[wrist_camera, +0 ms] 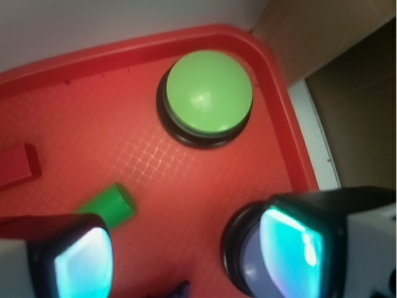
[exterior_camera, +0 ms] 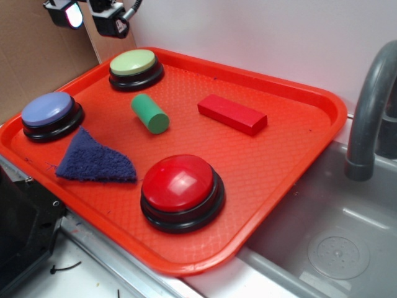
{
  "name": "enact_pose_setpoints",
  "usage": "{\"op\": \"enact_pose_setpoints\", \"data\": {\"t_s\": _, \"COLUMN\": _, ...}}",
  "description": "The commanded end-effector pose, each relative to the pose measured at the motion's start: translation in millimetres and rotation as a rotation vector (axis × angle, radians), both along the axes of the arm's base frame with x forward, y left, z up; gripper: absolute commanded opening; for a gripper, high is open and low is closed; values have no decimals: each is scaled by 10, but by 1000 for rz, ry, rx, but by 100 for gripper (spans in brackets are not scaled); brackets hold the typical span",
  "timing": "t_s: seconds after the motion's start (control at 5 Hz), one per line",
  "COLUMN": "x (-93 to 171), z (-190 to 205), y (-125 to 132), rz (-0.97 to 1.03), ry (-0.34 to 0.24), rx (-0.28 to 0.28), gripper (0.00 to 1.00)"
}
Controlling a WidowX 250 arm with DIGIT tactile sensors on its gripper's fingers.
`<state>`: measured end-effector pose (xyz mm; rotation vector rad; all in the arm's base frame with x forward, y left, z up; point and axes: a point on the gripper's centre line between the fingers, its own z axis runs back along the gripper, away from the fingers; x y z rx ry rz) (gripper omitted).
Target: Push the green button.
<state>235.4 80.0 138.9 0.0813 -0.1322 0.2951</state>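
Observation:
The green button [exterior_camera: 133, 64] is a pale yellow-green dome on a black base at the far left corner of the red tray [exterior_camera: 291, 149]. In the wrist view the green button [wrist_camera: 208, 99] lies ahead of the fingers, near the tray's corner. My gripper [exterior_camera: 90, 17] hangs high above the tray's far left edge, up and left of the button, touching nothing. It is open and empty, and its two fingers [wrist_camera: 310, 242] stand wide apart around the gripper's middle [wrist_camera: 186, 254].
On the tray are a green cylinder [exterior_camera: 149, 113], a red block [exterior_camera: 232, 114], a pale blue button [exterior_camera: 49, 112], a big red button [exterior_camera: 180, 186] and a blue cloth [exterior_camera: 93, 160]. A sink [exterior_camera: 335, 242] and grey faucet [exterior_camera: 369, 118] lie to the right.

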Motion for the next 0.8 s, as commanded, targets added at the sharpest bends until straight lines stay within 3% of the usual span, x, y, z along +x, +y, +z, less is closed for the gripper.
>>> {"op": "enact_pose_setpoints", "data": {"t_s": 0.0, "x": 29, "z": 378, "y": 11, "rz": -19, "ry": -70, "rx": 22, "gripper": 100}}
{"op": "enact_pose_setpoints", "data": {"t_s": 0.6, "x": -75, "z": 431, "y": -16, "rz": -42, "ry": -68, "rx": 17, "gripper": 100}}
